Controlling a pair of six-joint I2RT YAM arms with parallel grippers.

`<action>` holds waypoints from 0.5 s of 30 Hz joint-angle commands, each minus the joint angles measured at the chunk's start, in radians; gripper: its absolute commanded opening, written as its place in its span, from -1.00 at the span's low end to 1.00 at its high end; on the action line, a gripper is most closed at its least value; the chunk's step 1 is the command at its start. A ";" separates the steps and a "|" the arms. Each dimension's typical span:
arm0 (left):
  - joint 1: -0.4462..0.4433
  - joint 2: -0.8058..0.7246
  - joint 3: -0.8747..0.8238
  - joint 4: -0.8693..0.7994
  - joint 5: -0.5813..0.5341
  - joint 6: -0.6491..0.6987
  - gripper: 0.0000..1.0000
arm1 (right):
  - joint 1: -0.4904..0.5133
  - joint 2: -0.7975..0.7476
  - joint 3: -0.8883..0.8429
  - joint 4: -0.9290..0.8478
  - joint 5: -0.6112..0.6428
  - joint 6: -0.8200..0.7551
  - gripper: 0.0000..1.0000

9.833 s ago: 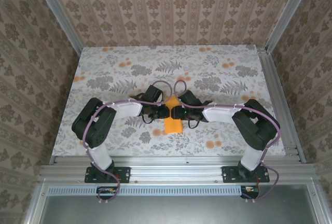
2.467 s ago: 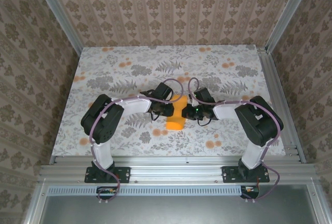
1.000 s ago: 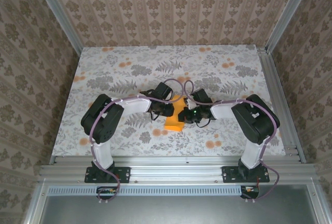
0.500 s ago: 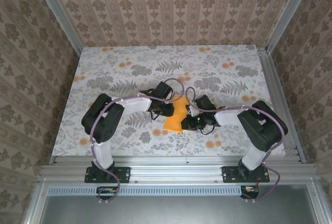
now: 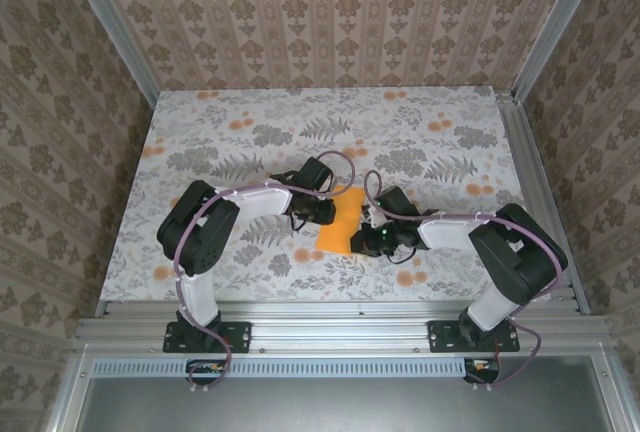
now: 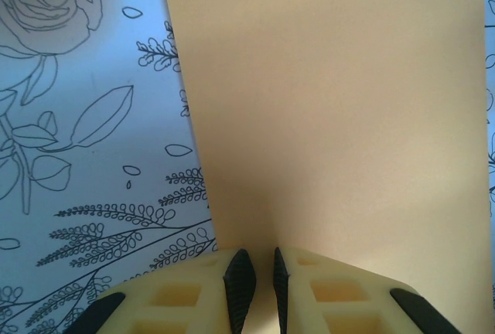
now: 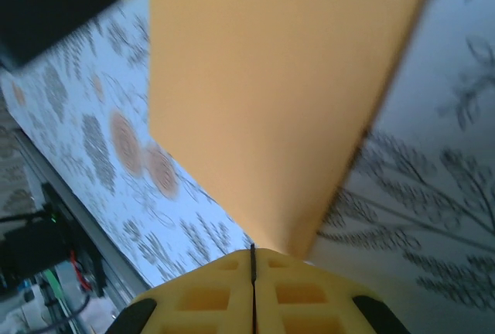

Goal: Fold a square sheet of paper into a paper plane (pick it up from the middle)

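The square sheet of paper (image 5: 338, 224) is bright orange and creased to a narrow strip, tilted, at mid-table between the two arms. My left gripper (image 5: 324, 212) is at its left edge. In the left wrist view the paper (image 6: 332, 117) spreads away from my left gripper (image 6: 257, 272), whose black pads (image 6: 238, 284) stand almost together with paper between them. My right gripper (image 5: 366, 242) is at the strip's near right corner. In the right wrist view my right gripper (image 7: 253, 255) is nearly shut, with the paper (image 7: 271, 102) narrowing to a corner at its tips.
The floral tablecloth (image 5: 250, 142) covers the table, with small orange flower prints (image 5: 301, 254) near the paper. Patterned walls enclose three sides. An aluminium rail (image 5: 340, 324) runs along the near edge. The left arm's dark body (image 7: 46, 1) shows beyond the paper.
Over the last second my right gripper has slid toward the near edge, along the paper's right side to its near corner. The paper's outline shifted. The left gripper has held its place.
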State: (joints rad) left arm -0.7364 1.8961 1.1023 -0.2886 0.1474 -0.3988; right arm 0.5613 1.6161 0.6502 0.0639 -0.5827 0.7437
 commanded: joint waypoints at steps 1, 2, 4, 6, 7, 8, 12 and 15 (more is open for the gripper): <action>0.015 0.135 -0.101 -0.212 -0.075 0.018 -0.55 | 0.006 0.065 0.059 0.071 0.034 0.060 -0.80; 0.015 0.135 -0.102 -0.209 -0.073 0.018 -0.55 | 0.008 0.081 0.066 0.073 0.033 0.058 -0.80; 0.015 0.133 -0.105 -0.205 -0.072 0.018 -0.55 | 0.019 0.110 0.085 0.049 0.038 0.040 -0.80; 0.017 0.131 -0.105 -0.205 -0.072 0.018 -0.55 | 0.029 0.127 0.095 0.010 0.047 0.014 -0.80; 0.017 0.132 -0.107 -0.202 -0.073 0.018 -0.55 | 0.032 0.133 0.092 -0.007 0.045 0.005 -0.80; 0.017 0.131 -0.108 -0.201 -0.071 0.018 -0.55 | 0.035 0.133 0.088 -0.017 0.044 -0.001 -0.80; 0.020 0.130 -0.107 -0.201 -0.071 0.018 -0.55 | 0.042 0.096 0.051 -0.106 0.058 -0.046 -0.80; 0.019 0.127 -0.104 -0.202 -0.069 0.019 -0.54 | 0.041 0.052 0.020 -0.187 0.084 -0.079 -0.79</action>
State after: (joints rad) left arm -0.7315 1.8950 1.1000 -0.2855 0.1589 -0.3985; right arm 0.5930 1.7065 0.7143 0.0456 -0.5419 0.7166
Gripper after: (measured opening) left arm 0.227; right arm 0.101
